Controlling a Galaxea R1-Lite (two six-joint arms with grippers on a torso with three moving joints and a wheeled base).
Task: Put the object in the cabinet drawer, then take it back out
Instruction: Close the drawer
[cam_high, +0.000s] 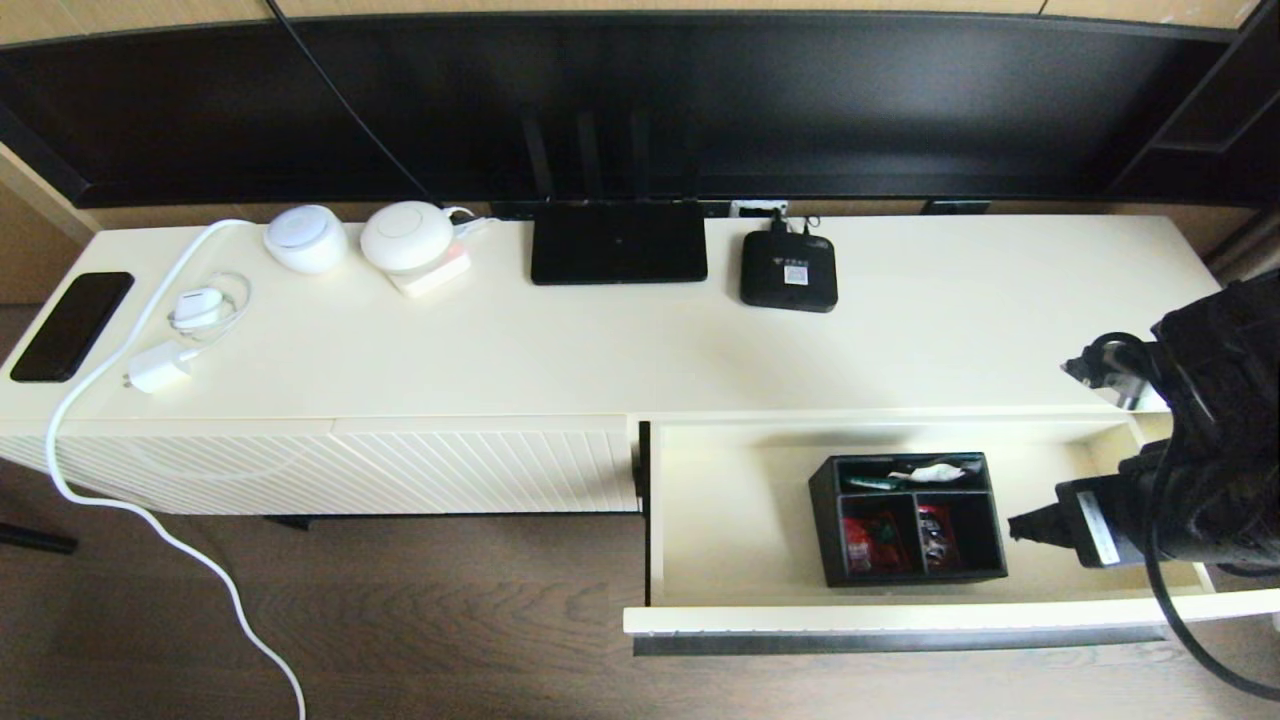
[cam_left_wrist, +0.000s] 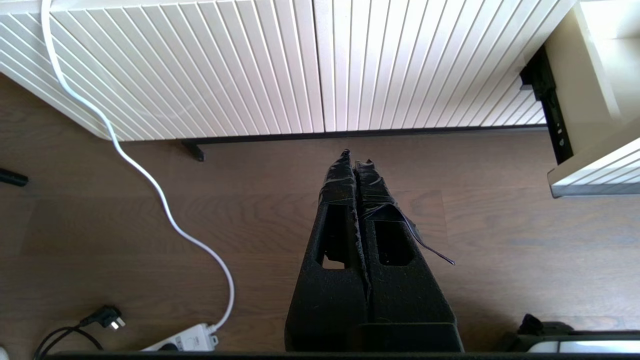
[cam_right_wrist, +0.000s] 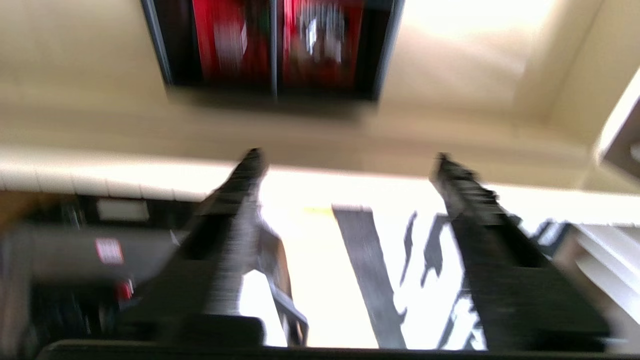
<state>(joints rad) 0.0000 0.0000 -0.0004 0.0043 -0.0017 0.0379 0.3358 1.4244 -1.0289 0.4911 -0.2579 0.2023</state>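
Note:
The black organiser box (cam_high: 905, 520) sits inside the pulled-out cabinet drawer (cam_high: 730, 520), near the middle of its width, with red packets in its two square compartments and white and green items in the long one. My right gripper (cam_high: 1020, 528) hovers just right of the box at the drawer's front-right, apart from it. In the right wrist view it is open (cam_right_wrist: 348, 157) with nothing between its fingers, above the drawer's front rim (cam_right_wrist: 125, 170), and the box (cam_right_wrist: 272, 47) lies ahead. My left gripper (cam_left_wrist: 356, 157) is shut, parked low over the wooden floor.
On the cabinet top stand a flat black router (cam_high: 618, 255), a small black device (cam_high: 788, 272), two white round devices (cam_high: 305, 238), a phone (cam_high: 72, 325) and a charger (cam_high: 160, 368). A white cable (cam_left_wrist: 150, 185) runs down past the closed ribbed front (cam_high: 330, 470) to a power strip (cam_left_wrist: 187, 340).

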